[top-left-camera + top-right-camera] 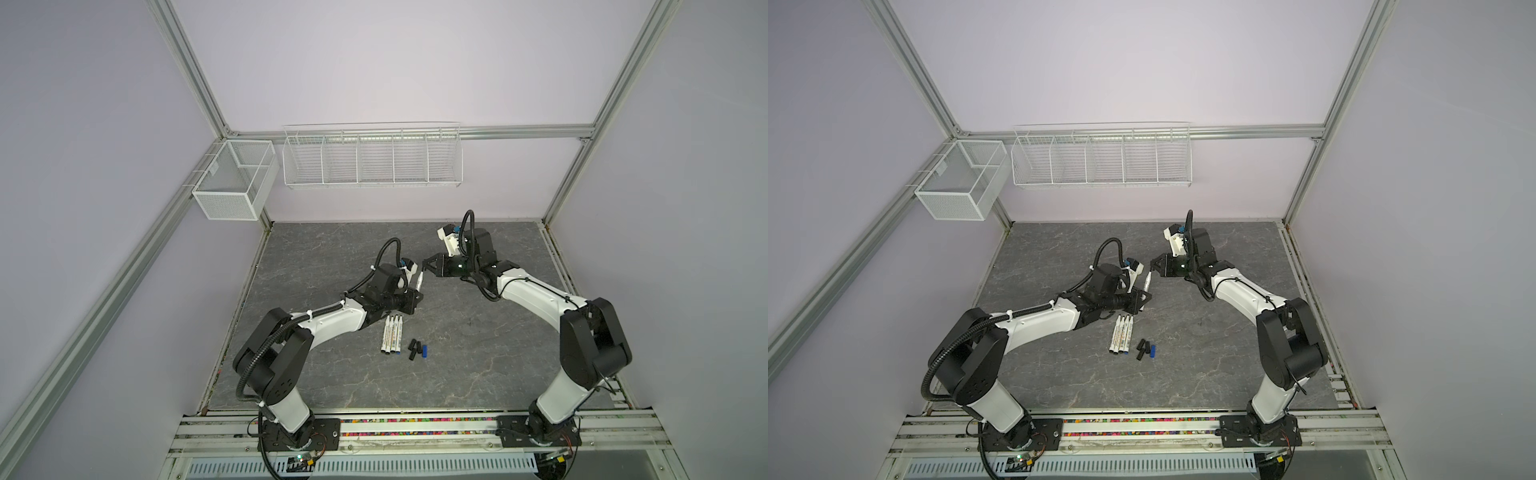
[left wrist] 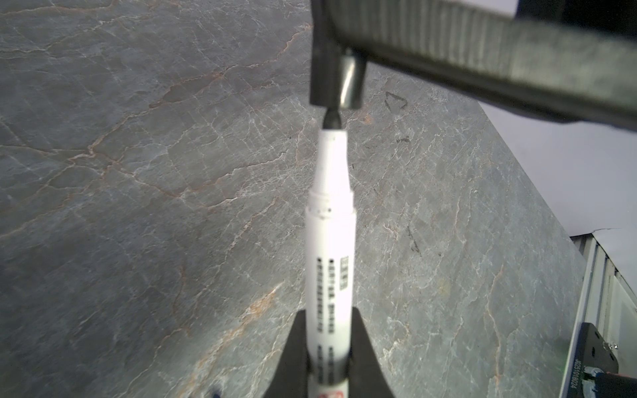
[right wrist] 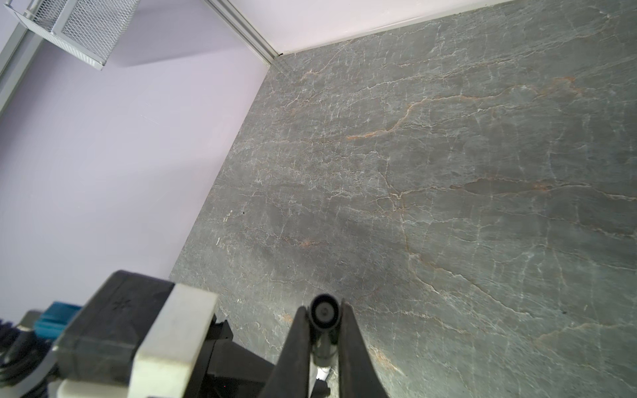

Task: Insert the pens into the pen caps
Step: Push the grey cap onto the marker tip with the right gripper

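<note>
Slim white pen [image 2: 330, 262] (printed barrel), tip at stubby black cap [image 3: 324, 314]

Both top views look steeply down from high above the near edge of the table [image 1: 374, 386], which fills the lower half of the frame, with the back wall [image 1: 395, 62] above. The 2 nearly match, shifted sideways. The left wrist view looks from close behind the left gripper [image 2: 329, 318] along its pen [image 2: 331, 241] to the cap [image 2: 346, 86]. The right wrist view looks closely past the right gripper [image 3: 323, 308] and the same cap [image 3: 323, 313] onto the table.
</note>
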Robot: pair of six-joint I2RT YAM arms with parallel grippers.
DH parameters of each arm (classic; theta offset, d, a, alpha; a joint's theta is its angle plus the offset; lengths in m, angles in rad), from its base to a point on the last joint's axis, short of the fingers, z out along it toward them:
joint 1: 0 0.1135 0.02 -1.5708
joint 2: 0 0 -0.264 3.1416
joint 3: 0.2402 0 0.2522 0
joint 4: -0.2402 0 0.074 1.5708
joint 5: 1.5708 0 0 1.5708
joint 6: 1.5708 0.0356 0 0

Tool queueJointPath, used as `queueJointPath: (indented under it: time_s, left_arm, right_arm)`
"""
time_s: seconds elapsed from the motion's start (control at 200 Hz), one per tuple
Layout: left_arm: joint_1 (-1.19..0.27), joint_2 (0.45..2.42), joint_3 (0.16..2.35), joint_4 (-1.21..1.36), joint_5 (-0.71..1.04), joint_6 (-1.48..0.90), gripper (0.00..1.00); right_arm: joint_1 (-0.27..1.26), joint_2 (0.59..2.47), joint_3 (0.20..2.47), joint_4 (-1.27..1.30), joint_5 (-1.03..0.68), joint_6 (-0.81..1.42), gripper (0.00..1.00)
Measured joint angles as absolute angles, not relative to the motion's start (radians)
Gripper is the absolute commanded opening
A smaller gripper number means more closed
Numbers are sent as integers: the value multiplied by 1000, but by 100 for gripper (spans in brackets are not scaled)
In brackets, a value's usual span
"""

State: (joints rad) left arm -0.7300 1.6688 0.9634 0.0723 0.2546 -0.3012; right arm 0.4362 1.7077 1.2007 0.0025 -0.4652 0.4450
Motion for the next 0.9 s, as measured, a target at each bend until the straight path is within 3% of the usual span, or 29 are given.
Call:
queueJointPath:
  time_s: [0.9]
  left_arm:
    - [-743,1668,961,70,217,-302,0]
  right_arm:
    - [432,1715,1221,-84,-550,362,8]
